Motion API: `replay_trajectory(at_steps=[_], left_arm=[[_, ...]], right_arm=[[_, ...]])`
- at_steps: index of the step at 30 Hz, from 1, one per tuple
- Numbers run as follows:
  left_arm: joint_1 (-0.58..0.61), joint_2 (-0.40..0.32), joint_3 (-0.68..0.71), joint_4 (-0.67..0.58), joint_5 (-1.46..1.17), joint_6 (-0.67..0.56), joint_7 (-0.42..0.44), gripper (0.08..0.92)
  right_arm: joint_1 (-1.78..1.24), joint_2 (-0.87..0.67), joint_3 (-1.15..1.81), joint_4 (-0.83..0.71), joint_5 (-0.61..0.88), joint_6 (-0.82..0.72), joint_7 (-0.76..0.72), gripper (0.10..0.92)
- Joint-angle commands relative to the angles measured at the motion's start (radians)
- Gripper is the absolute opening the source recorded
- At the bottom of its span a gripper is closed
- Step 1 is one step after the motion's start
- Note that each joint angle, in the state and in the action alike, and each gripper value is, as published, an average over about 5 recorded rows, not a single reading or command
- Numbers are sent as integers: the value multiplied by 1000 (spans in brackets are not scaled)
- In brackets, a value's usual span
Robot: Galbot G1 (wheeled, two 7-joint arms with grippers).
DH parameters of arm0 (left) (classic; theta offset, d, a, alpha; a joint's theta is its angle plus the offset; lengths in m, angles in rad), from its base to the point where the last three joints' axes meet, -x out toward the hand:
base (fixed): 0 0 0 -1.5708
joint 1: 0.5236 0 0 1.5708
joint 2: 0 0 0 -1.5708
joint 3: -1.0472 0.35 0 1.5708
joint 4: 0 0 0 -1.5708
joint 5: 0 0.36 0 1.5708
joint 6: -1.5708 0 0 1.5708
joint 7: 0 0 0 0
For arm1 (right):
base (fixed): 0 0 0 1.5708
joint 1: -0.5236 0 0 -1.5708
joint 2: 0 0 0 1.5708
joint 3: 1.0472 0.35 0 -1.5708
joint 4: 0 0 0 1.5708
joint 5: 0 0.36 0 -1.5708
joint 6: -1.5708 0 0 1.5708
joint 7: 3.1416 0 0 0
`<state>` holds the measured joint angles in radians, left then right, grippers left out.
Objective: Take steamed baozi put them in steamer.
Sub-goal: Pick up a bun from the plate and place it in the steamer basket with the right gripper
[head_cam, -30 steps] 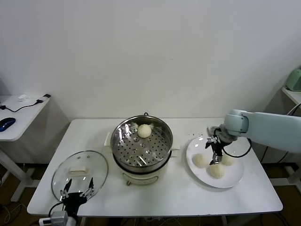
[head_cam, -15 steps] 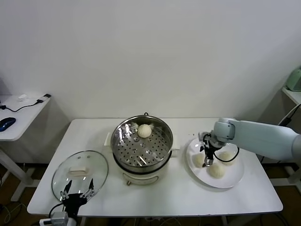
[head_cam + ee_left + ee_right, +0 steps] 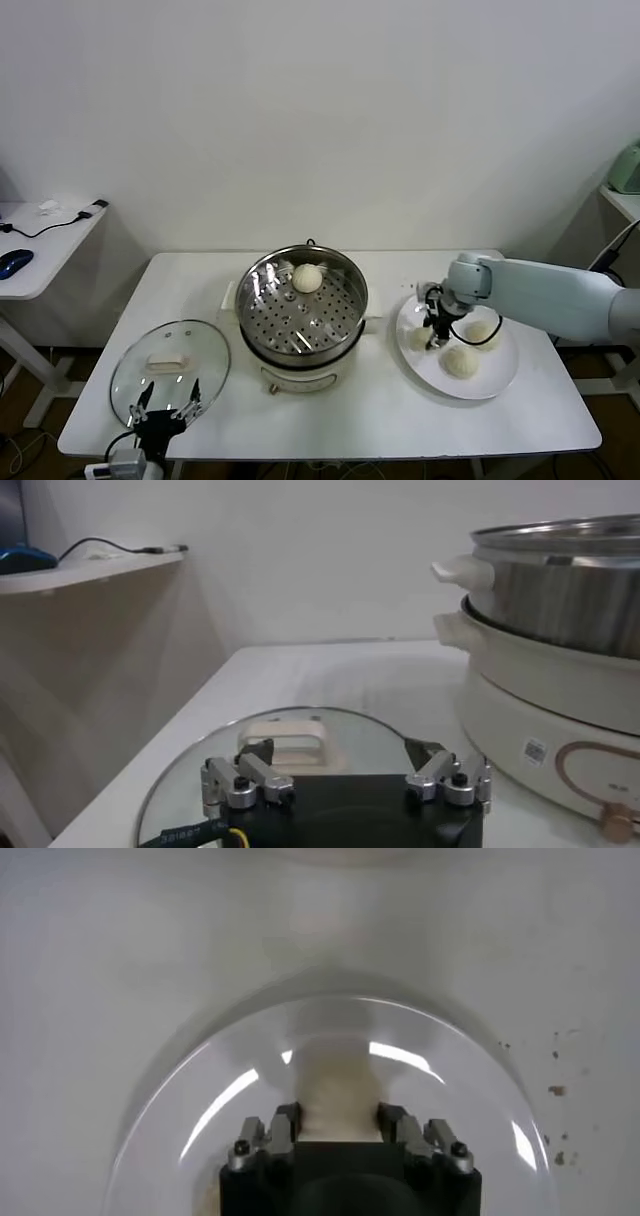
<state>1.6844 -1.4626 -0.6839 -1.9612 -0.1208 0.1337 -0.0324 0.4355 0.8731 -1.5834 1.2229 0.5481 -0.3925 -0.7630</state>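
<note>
Left pincer (image 3: 163,409): parked at the desk's (image 3: 330,425) near left edge, fingers apart, holding nothing, just over the near rim of the glass lid (image 3: 170,370) lying flat on the desk.

Steamer (image 3: 302,318): stands at desk centre, just beside the lid. One bun (image 3: 306,277) rests on its perforated tray, at the far side.

Plate (image 3: 495,375): lies on the desk beside the steamer. It carries three buns.

Right pincer (image 3: 433,336): lowered over the plate's steamer-side portion, fingers clamped on the plate's leftmost bun (image 3: 421,338); the wrist view shows the bun (image 3: 340,1098) seated between both fingers. The other two buns (image 3: 461,361) (image 3: 483,332) lie free, near the held one.
</note>
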Motion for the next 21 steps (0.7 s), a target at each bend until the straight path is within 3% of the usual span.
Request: replay_trajectory(at_steps=[1,10,21], left_arm=[[2,1,1,-8,1,1,1,823],[1,7,11,-33,0,5,1,823],[-3,6,27,-67,0,23,3,823]], right_arm=[[321,4,-180,96,90,30,-66,518],[769,101,-309,240,380,46,-122,517],[713,404,-66,347,679,-137,81,518]])
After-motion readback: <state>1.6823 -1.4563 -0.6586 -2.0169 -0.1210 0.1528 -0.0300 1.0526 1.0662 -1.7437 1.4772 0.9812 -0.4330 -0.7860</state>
